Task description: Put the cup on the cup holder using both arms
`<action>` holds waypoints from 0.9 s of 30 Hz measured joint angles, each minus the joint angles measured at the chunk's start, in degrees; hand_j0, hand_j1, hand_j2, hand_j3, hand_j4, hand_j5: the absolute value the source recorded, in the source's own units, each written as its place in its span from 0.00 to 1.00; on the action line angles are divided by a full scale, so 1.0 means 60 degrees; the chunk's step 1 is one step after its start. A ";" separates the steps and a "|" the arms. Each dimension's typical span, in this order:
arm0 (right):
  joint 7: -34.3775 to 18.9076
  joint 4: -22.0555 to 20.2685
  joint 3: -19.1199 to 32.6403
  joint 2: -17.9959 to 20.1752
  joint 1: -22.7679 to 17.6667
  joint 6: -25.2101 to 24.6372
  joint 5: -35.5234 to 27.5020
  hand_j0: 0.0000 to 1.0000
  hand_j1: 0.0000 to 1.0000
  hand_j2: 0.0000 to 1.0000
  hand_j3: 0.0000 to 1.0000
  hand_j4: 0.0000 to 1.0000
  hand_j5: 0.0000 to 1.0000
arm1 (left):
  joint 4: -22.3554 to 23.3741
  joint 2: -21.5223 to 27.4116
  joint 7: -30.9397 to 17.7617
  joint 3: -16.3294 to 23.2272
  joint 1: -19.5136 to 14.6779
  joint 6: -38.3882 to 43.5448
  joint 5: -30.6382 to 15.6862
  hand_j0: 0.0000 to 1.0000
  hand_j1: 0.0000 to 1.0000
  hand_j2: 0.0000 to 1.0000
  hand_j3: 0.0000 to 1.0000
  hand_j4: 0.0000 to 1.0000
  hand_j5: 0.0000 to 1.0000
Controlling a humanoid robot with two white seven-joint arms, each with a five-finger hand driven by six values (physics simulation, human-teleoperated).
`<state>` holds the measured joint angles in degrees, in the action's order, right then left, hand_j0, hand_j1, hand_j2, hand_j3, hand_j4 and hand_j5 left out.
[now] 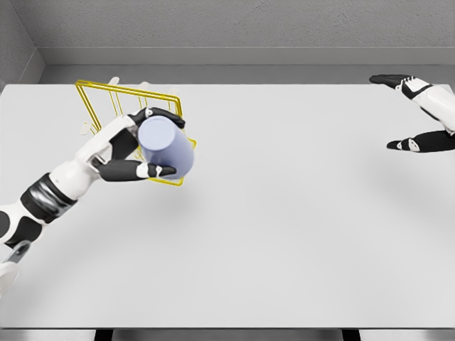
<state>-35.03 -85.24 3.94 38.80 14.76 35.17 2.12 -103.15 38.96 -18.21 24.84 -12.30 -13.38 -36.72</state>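
My left arm came in from the lower left, white with black joints, angled up across the bench (284,249) toward its far left part. My left robot hand (146,145) was wrapped around the cup (167,147), fingers curled on both sides of it: one black finger (167,116) over the top side, another (135,170) along the lower side. The cup was a pale lavender-blue cylinder, tilted on its side with one round end facing the camera, and it looked lifted off the bench in my grasp. It sat right over the cup holder (96,89), a yellow wire frame at the far left of the bench. The frame showed behind and beneath the cup, with wire also peeking out at the cup's lower right edge. I couldn't tell whether the cup touched the wire or only overlapped it in view. The middle of the bench was plain white. Far right, near the back corner, my right robot hand (419,114) was well apart from the cup, spread wide with thumb and fingers separated, gripping nothing. Only part of its forearm showed at the right edge.
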 measured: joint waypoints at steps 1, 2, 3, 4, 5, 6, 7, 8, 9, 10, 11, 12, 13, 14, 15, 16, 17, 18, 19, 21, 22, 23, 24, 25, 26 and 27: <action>0.0000 0.0001 -0.0001 0.0000 0.0000 0.0000 0.0000 1.00 1.00 1.00 1.00 1.00 1.00 | 0.0000 0.0031 0.0000 -0.0053 -0.0015 0.0000 -0.0055 0.62 0.62 0.62 0.62 0.62 0.62; 0.0000 0.0001 0.0000 0.0000 0.0000 0.0000 0.0000 1.00 1.00 1.00 1.00 1.00 1.00 | 0.0000 0.0065 0.0000 -0.0096 -0.0015 0.0000 -0.0105 0.62 0.62 0.62 0.62 0.62 0.62; 0.0000 0.0001 0.0000 0.0000 -0.0014 0.0000 0.0000 1.00 1.00 1.00 1.00 1.00 1.00 | 0.0000 0.0089 0.0002 -0.0142 -0.0015 0.0002 -0.0142 0.62 0.62 0.62 0.62 0.62 0.62; 0.0000 0.0001 0.0000 0.0000 0.0000 0.0000 0.0000 1.00 1.00 1.00 1.00 1.00 1.00 | 0.0000 0.0106 0.0006 -0.0193 -0.0015 0.0013 -0.0184 0.62 0.62 0.62 0.62 0.62 0.62; 0.0000 0.0000 0.0000 0.0000 0.0000 0.0000 0.0000 1.00 1.00 1.00 1.00 1.00 1.00 | 0.0000 0.0118 0.0007 -0.0244 -0.0015 0.0027 -0.0241 0.62 0.62 0.62 0.62 0.62 0.62; 0.0000 0.0000 -0.0001 0.0000 0.0000 0.0000 0.0000 1.00 1.00 1.00 1.00 1.00 1.00 | 0.0000 0.0127 0.0009 -0.0288 -0.0044 0.0042 -0.0287 0.62 0.62 0.62 0.62 0.62 0.62; 0.0000 0.0000 -0.0001 0.0000 0.0000 0.0000 0.0000 1.00 1.00 1.00 1.00 1.00 1.00 | 0.0002 0.0134 0.0011 -0.0327 -0.0044 0.0056 -0.0324 0.62 0.62 0.62 0.62 0.62 0.62; 0.0000 0.0000 -0.0002 0.0000 -0.0014 0.0000 0.0000 1.00 1.00 1.00 1.00 1.00 1.00 | 0.0004 0.0138 0.0012 -0.0368 -0.0044 0.0068 -0.0364 0.62 0.62 0.62 0.62 0.62 0.62; 0.0000 -0.0002 -0.0003 0.0000 0.0000 0.0000 0.0000 1.00 1.00 1.00 1.00 1.00 1.00 | 0.0008 0.0150 0.0013 -0.0403 -0.0044 0.0079 -0.0414 0.62 0.62 0.62 0.62 0.62 0.62; 0.0000 -0.0003 -0.0005 -0.0001 -0.0014 0.0000 0.0000 1.00 1.00 1.00 1.00 1.00 1.00 | 0.0020 0.0164 0.0013 -0.0428 -0.0044 0.0090 -0.0450 0.62 0.62 0.62 0.62 0.62 0.62; 0.0000 -0.0002 -0.0006 -0.0001 -0.0014 0.0000 0.0000 1.00 1.00 1.00 1.00 1.00 1.00 | 0.0045 0.0172 0.0013 -0.0446 -0.0044 0.0098 -0.0479 0.62 0.62 0.62 0.62 0.62 0.62; 0.0000 -0.0001 -0.0007 0.0000 -0.0014 0.0000 0.0000 1.00 1.00 1.00 1.00 1.00 1.00 | 0.0075 0.0178 0.0013 -0.0462 -0.0044 0.0105 -0.0501 0.62 0.62 0.62 0.62 0.62 0.62; 0.0000 -0.0001 -0.0009 0.0000 -0.0014 0.0000 0.0000 1.00 1.00 1.00 1.00 1.00 1.00 | 0.0110 0.0184 0.0014 -0.0479 -0.0044 0.0117 -0.0521 0.62 0.62 0.62 0.62 0.62 0.62; 0.0000 -0.0001 -0.0009 0.0000 -0.0014 0.0000 0.0000 1.00 1.00 1.00 1.00 1.00 1.00 | 0.0139 0.0188 0.0013 -0.0510 -0.0088 0.0160 -0.0533 0.62 0.62 0.62 0.62 0.62 0.62; 0.0000 0.0000 -0.0008 0.0000 0.0000 0.0000 0.0000 1.00 1.00 1.00 1.00 1.00 1.00 | 0.0167 0.0189 0.0014 -0.0554 -0.0088 0.0222 -0.0550 0.62 0.62 0.62 0.62 0.62 0.62; 0.0000 0.0000 -0.0010 0.0000 -0.0014 0.0000 0.0000 1.00 1.00 1.00 1.00 1.00 1.00 | 0.0193 0.0191 0.0030 -0.0593 -0.0132 0.0277 -0.0571 0.62 0.62 0.62 0.62 0.62 0.62; 0.0000 0.0001 -0.0010 0.0000 -0.0014 0.0000 0.0000 1.00 1.00 1.00 1.00 1.00 1.00 | 0.0226 0.0191 0.0074 -0.0622 -0.0161 0.0321 -0.0588 0.62 0.62 0.62 0.62 0.62 0.62; 0.0000 0.0001 -0.0011 0.0000 -0.0014 0.0000 0.0000 1.00 1.00 1.00 1.00 1.00 1.00 | 0.0257 0.0192 0.0112 -0.0643 -0.0220 0.0379 -0.0602 0.62 0.62 0.62 0.62 0.62 0.62; 0.0000 0.0001 -0.0009 0.0000 -0.0014 0.0000 0.0000 1.00 1.00 1.00 1.00 1.00 1.00 | 0.0290 0.0193 0.0140 -0.0658 -0.0220 0.0436 -0.0609 0.62 0.62 0.62 0.62 0.62 0.62; 0.0000 0.0002 -0.0008 0.0000 -0.0014 0.0000 0.0000 1.00 1.00 1.00 1.00 1.00 1.00 | 0.0353 0.0193 0.0182 -0.0686 -0.0278 0.0516 -0.0618 0.62 0.62 0.62 0.62 0.62 0.62; 0.0000 0.0002 -0.0009 0.0000 0.0000 0.0000 0.0000 1.00 1.00 1.00 1.00 1.00 1.00 | 0.0393 0.0193 0.0197 -0.0697 -0.0293 0.0541 -0.0623 0.62 0.62 0.62 0.62 0.62 0.62; 0.0000 0.0002 -0.0008 0.0000 0.0000 0.0000 0.0000 1.00 1.00 1.00 1.00 1.00 1.00 | 0.0423 0.0193 0.0208 -0.0705 -0.0293 0.0558 -0.0624 0.62 0.62 0.62 0.62 0.62 0.62; 0.0000 0.0003 -0.0008 0.0000 -0.0014 0.0000 0.0000 1.00 1.00 1.00 1.00 1.00 1.00 | 0.0455 0.0188 0.0215 -0.0710 -0.0308 0.0570 -0.0626 0.62 0.62 0.62 0.62 0.62 0.62; 0.0000 0.0003 -0.0009 0.0000 -0.0014 0.0000 0.0000 1.00 1.00 1.00 1.00 1.00 1.00 | 0.0494 0.0180 0.0220 -0.0714 -0.0322 0.0579 -0.0627 0.62 0.62 0.62 0.62 0.62 0.62; 0.0000 0.0004 -0.0010 0.0000 -0.0014 0.0000 0.0000 1.00 1.00 1.00 1.00 1.00 1.00 | 0.0538 0.0166 0.0227 -0.0718 -0.0366 0.0588 -0.0631 0.62 0.62 0.62 0.62 0.62 0.62; 0.0000 0.0003 -0.0009 0.0000 -0.0014 0.0000 0.0000 1.00 1.00 1.00 1.00 1.00 1.00 | 0.0574 0.0149 0.0232 -0.0720 -0.0366 0.0596 -0.0631 0.62 0.62 0.62 0.62 0.62 0.62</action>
<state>-35.03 -85.22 3.89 38.80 14.68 35.17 2.12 -99.70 39.85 -16.82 20.53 -14.50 -9.80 -40.51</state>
